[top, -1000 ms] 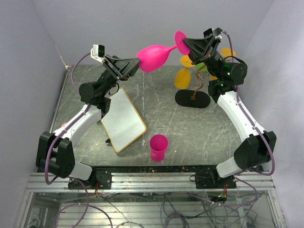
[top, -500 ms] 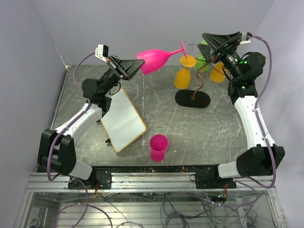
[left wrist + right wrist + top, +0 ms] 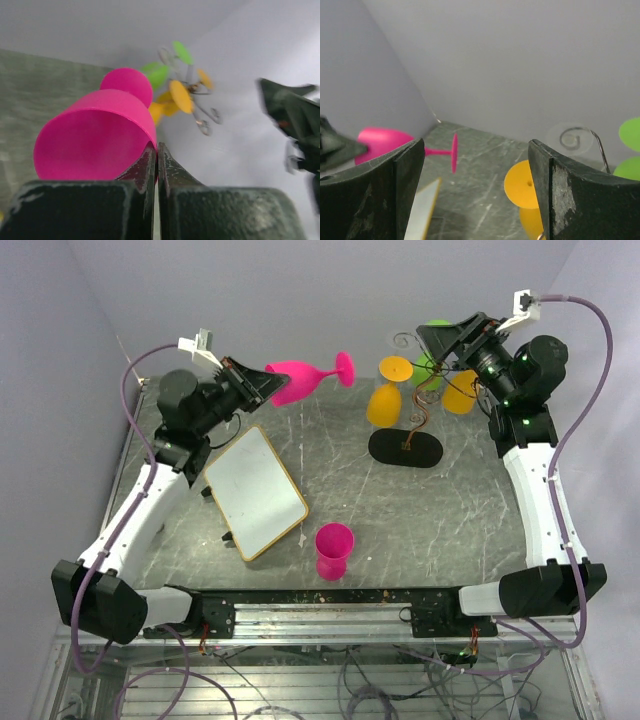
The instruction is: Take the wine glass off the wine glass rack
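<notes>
Our left gripper point(image 3: 266, 385) pinches the rim of the bright pink, opaque, plastic-looking wine glass point(image 3: 302, 377), its jaws drawn almost together on the thin bowl wall. We judge that this edge grip is what lets the glass hang sideways in the air, with the bowl at the gripper and the flat round foot pointing toward the thin dark wire wine glass rack point(image 3: 417, 420). The wine glass is off the rack and well apart from it, above the back middle of the dark marbled desk point(image 3: 450, 510). Our right gripper point(image 3: 447, 337) stands wide and empty just beside the rack's curled arms, probably to keep from fouling the orange glasses point(image 3: 384, 403) and green glass point(image 3: 428, 368) hanging there. The wine glass has a rounded bowl, a slim stem and a disc foot, all one matte pink.
</notes>
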Controlling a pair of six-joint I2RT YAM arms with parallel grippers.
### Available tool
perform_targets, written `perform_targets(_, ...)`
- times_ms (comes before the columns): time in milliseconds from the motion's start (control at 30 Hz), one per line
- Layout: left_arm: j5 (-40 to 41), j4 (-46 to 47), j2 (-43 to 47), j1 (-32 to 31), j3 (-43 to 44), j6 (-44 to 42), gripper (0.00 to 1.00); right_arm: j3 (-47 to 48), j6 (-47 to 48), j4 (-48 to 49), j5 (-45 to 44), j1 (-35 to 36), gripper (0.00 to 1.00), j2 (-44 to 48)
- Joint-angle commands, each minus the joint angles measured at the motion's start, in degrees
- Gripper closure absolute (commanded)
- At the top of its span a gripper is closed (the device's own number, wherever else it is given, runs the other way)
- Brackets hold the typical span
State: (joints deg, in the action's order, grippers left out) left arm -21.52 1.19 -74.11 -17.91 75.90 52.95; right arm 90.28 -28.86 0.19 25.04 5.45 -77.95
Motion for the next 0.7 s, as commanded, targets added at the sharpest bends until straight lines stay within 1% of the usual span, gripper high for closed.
perform_targets(0, 11.0, -31.5, -8.8, -1.8, 15.2, -21.7, 0.93, 4.9, 26.1, -7.7, -9.1, 7.2, 0.17, -0.3)
perform_targets(100, 16.0, -39.8, -16.3, -5.2, 24.8, -28.4, 0.93, 4.5, 33.7, -9.2, -11.2, 9.2, 0.18, -0.3)
perform_targets(167, 21.0, -44.5, -21.9, -8.5, 30.9, -32.4, 0.93, 3.1, 39.7, -9.2, -11.8, 9.4, 0.18, 0.6)
perform_targets(267, 26.9, -53.8, -31.1, -12.7, 43.2, -37.6, 0.93, 1.1, 49.3, -9.9, -9.1, 9.5, 0.2, 2.4)
perform_targets(333, 29.5, -59.6, -38.1, -14.4, 51.4, -40.5, 0.93, 1.0, 55.6, -12.3, -7.0, 9.6, 0.2, 2.7)
perform_targets(400, 30.6, -64.9, -44.5, -15.5, 58.9, -43.0, 0.93, 2.1, 62.7, -17.5, -4.8, 10.0, 0.2, 2.2)
perform_targets(467, 30.2, -69.7, -50.1, -16.2, 65.7, -44.9, 0.93, 3.1, 66.7, -21.5, -6.3, 10.6, 0.2, 1.5)
perform_targets(533, 31.7, -72.6, -53.9, -16.9, 69.0, -46.1, 0.93, 2.7, 71.7, -23.7, -7.1, 11.5, 0.21, 1.2)
perform_targets(667, 30.2, -71.1, -54.1, -17.1, 64.2, -47.5, 0.93, -0.4, 77.0, -23.6, -7.0, 12.4, 0.19, 2.8)
